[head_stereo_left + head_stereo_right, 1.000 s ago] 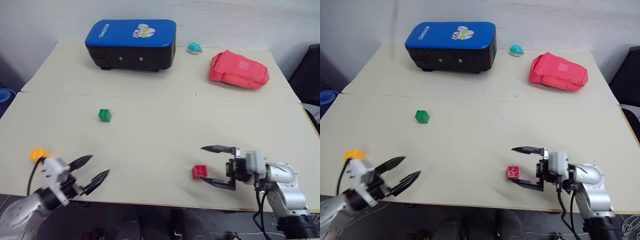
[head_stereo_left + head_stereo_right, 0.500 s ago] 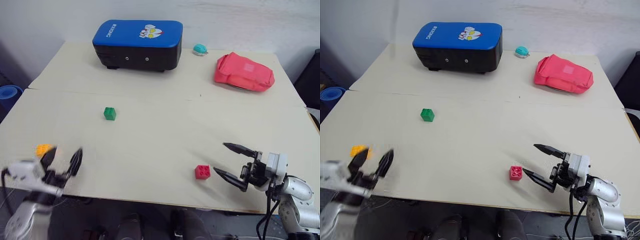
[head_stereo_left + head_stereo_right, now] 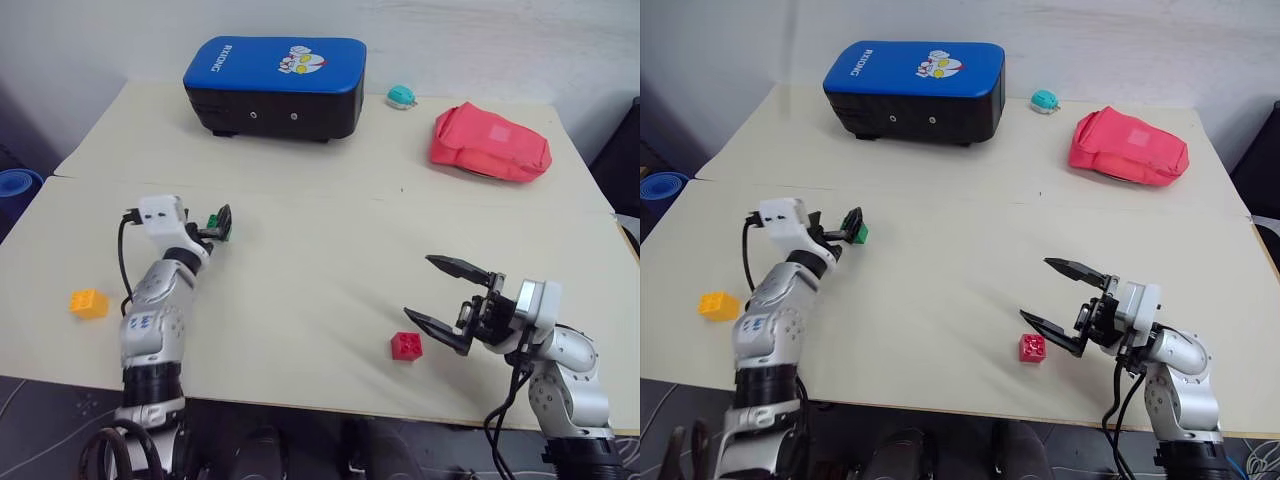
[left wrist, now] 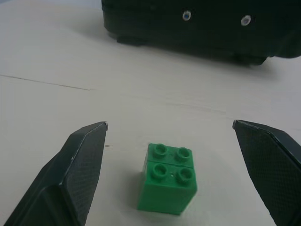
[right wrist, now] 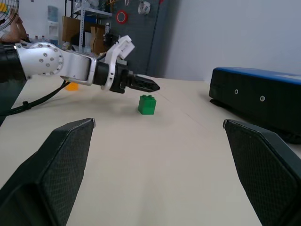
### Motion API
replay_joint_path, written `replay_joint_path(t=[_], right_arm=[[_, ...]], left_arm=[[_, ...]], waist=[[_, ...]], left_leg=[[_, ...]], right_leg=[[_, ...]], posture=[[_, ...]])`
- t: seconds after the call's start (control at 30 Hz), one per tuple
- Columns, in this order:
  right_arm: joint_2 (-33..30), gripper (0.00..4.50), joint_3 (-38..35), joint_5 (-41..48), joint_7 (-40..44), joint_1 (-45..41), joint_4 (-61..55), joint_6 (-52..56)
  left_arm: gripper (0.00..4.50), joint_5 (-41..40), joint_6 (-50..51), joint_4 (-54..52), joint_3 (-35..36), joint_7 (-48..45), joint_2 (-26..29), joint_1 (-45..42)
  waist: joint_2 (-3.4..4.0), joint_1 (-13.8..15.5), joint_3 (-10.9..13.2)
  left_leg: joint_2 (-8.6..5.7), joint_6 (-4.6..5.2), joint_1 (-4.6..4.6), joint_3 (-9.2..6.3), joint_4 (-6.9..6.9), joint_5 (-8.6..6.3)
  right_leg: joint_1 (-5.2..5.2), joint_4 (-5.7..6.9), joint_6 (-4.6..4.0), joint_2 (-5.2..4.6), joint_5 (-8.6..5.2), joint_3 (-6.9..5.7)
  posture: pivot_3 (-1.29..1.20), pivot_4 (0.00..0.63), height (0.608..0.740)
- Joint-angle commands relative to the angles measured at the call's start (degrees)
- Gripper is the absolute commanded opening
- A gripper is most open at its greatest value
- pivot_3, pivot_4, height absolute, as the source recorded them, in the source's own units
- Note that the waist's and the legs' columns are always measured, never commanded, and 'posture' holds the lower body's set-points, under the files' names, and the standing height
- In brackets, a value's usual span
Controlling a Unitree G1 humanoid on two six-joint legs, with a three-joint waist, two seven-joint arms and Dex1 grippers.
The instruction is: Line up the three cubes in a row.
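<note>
Left gripper (image 4: 169, 141): fingers spread wide, straddling the green brick (image 4: 168, 179), not touching.
Right gripper (image 3: 449, 300): spread, empty, just beside the red brick (image 3: 406, 346).
Yellow brick (image 3: 88, 303): near the table (image 3: 320, 270) edge, left.
Advice: centre the green brick, then close squarely on its flat sides.

My table (image 3: 320, 250) looks like smooth, pale, matt board. The green cube (image 4: 168, 178) is shiny hard plastic with round studs on top. The red cube (image 3: 406, 345) and the orange-yellow cube (image 3: 88, 302) look like the same plastic. My left gripper (image 4: 178, 169) has black fingers (image 4: 77, 169) with a fine rough grid on them. At the top of the frame, the blue-topped case (image 3: 275, 86) looks smooth with a soft shine. The pink pouch (image 3: 490, 142) looks like soft cloth.
</note>
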Motion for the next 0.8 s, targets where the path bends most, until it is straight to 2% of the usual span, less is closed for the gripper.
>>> replay_joint_path(t=[0.03, 0.23, 0.57, 0.77, 0.8], right_arm=[[0.2, 4.48, 0.1, -0.3, -0.8, 0.0, -1.8, -0.8], [0.5, 4.48, 0.5, -0.9, -1.7, 1.8, -2.6, -0.9], [1.2, 4.50, 0.4, -1.3, 0.5, 4.3, 2.0, -5.6], [-1.7, 4.50, -0.3, -0.4, 3.8, 7.0, 1.1, -6.4], [-2.8, 4.50, -1.0, 0.5, 4.4, 8.2, -0.3, -5.7]], left_arm=[[4.50, 1.6, -1.8, 3.9, -1.3, -0.6, -1.2, -2.3], [4.50, 6.2, -3.8, 7.1, -4.4, -0.8, -0.8, -2.8], [1.50, 6.3, -4.2, 6.8, -4.0, -4.4, 0.5, -1.5], [1.52, 3.8, -15.1, 4.0, -6.5, -24.0, 6.3, 1.3], [1.52, 0.1, -14.7, 2.4, -6.5, -30.7, 7.4, 1.7]], waist=[[-0.01, -0.1, 0.0], [-0.02, -0.1, 0.0], [-0.02, -0.1, 0.0], [-0.02, -0.1, 0.0], [-0.02, -0.1, 0.0]], left_leg=[[0.00, 0.00, 0.00, 0.00, 0.00, 0.00], [0.01, -0.06, 0.03, 0.00, 0.02, 0.04], [0.00, -0.07, 0.05, 0.00, 0.02, 0.07], [0.02, -0.12, 0.05, 0.01, 0.00, 0.09], [0.02, -0.11, 0.06, 0.01, 0.01, 0.09]], right_leg=[[0.00, 0.00, 0.00, 0.00, 0.00, 0.00], [-0.01, 0.10, 0.00, 0.00, 0.00, 0.00], [0.00, 0.17, 0.00, -0.01, 0.00, 0.00], [-0.03, 0.18, 0.00, 0.00, 0.00, 0.00], [-0.02, 0.17, -0.01, 0.00, 0.00, 0.00]], posture=[[0.00, 0.150, 0.740], [0.00, 0.150, 0.740], [0.00, 0.150, 0.740], [0.00, 0.150, 0.740], [0.00, 0.150, 0.740]])
